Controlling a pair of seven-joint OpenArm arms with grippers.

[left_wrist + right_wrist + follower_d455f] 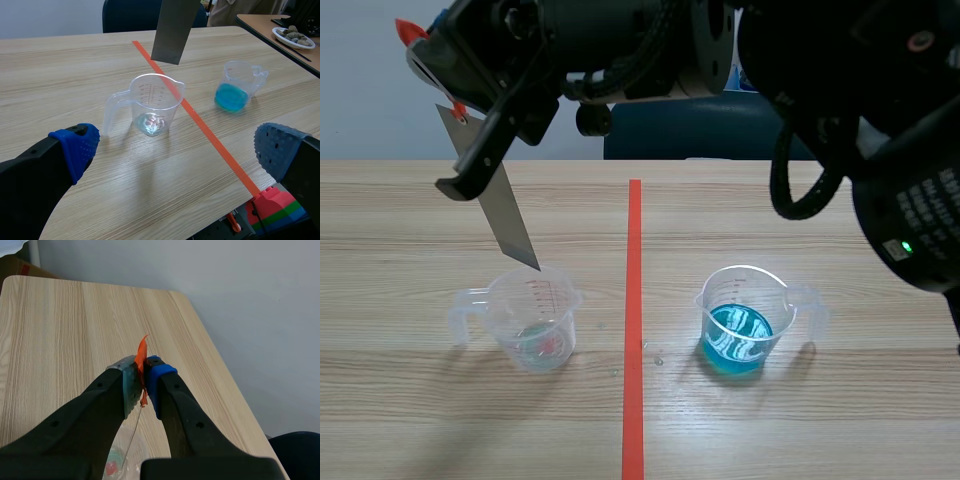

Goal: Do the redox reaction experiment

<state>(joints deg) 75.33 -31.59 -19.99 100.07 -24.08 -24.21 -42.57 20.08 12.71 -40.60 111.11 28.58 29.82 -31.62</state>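
Note:
A flat grey metal strip (505,215) with an orange tag (142,357) at its top hangs tilted, its lower tip just above the rim of a clear measuring cup (535,320). That cup holds a thin film of liquid with a reddish speck. My right gripper (142,377) is shut on the tagged end; its arm comes in from the right, raised across the top (455,150). A second clear cup (742,320) holds blue liquid, right of the red line. My left gripper (175,150) stands open low over the table, a short way from the first cup (152,102).
A red tape line (634,320) splits the wooden table between the two cups. A dark blue chair (720,125) stands at the far edge. A plate of stones (294,36) lies on a side table. Coloured blocks (275,205) sit below the table's near edge.

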